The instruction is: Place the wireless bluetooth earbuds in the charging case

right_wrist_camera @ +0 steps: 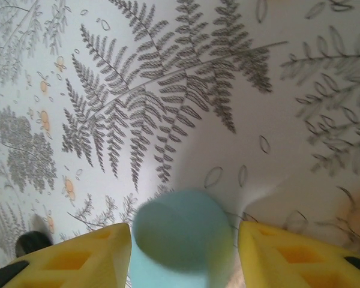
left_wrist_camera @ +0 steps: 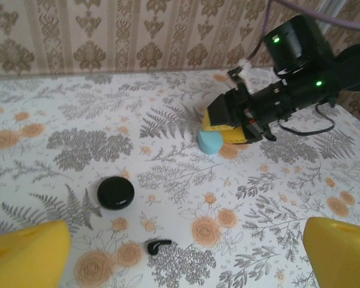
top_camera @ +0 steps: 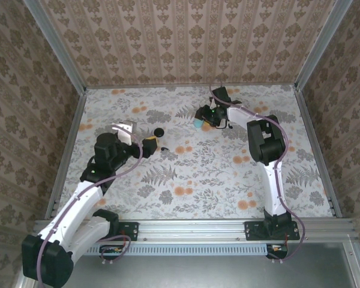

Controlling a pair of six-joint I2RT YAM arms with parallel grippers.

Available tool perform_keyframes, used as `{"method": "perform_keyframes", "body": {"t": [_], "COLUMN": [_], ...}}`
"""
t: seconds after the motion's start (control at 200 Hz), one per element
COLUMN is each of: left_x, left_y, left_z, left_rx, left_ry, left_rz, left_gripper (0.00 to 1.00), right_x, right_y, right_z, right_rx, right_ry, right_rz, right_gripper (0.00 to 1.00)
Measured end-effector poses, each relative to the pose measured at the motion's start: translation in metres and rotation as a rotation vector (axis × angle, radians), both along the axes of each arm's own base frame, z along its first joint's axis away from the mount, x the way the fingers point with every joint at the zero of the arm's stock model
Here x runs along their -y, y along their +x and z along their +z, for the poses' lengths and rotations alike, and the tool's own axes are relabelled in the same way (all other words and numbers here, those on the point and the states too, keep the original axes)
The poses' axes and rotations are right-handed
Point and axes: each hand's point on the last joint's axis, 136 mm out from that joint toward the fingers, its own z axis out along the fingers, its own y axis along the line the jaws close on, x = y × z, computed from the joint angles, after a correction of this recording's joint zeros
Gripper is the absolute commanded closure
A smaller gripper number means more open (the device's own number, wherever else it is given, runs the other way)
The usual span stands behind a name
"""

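Far centre-right of floral-patterned table [top_camera: 186, 180], right gripper [right_wrist_camera: 185, 231] is straddling small teal egg-shaped plastic charging case [right_wrist_camera: 180, 240]; jaws part-open, slight gap showing, not clamping. At left, left gripper [left_wrist_camera: 185, 223] is hovering wide open, empty, near tiny black earbud [left_wrist_camera: 158, 245].

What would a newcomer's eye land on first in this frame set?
The small teal egg-shaped plastic charging case, at the far middle of the floral table, sits between the yellow jaws of the right pincer; whether it is gripped is unclear. Nearer, ahead of the wide-open left pincer, lie a flat black round disc and one tiny black earbud.
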Motion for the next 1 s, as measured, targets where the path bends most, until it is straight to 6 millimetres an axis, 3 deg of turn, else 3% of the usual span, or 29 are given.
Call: {"method": "perform_keyframes", "body": {"t": [0.195, 0.345, 0.54, 0.73, 0.895, 1.0], "left_x": [-0.010, -0.010, -0.003, 0.005, 0.013, 0.015], "left_y": [0.016, 0.036, 0.062, 0.090, 0.119, 0.127], "left_z": [-0.012, -0.040, -0.088, -0.116, -0.136, -0.151], "left_rx": [-0.128, -0.293, -0.503, -0.627, -0.711, -0.767], "left_ry": [0.023, 0.044, 0.090, 0.128, 0.154, 0.178], "left_rz": [0.048, 0.069, 0.073, 0.074, 0.079, 0.092], "left_gripper": [0.00, 0.00, 0.00, 0.06, 0.14, 0.16], "right_x": [0.017, 0.024, 0.012, 0.004, 0.008, 0.011], "right_y": [-0.024, -0.054, -0.106, -0.154, -0.168, -0.172], "right_z": [0.023, 0.042, 0.038, 0.038, 0.058, 0.065], "right_rx": [0.019, 0.048, 0.046, 0.050, 0.106, 0.134], "right_ry": [-0.066, -0.082, -0.111, -0.139, -0.135, -0.134], "right_rz": [-0.006, -0.007, 0.059, 0.122, 0.125, 0.117], "right_gripper": [0.48, 0.48, 0.48, 0.47, 0.47, 0.47]}}
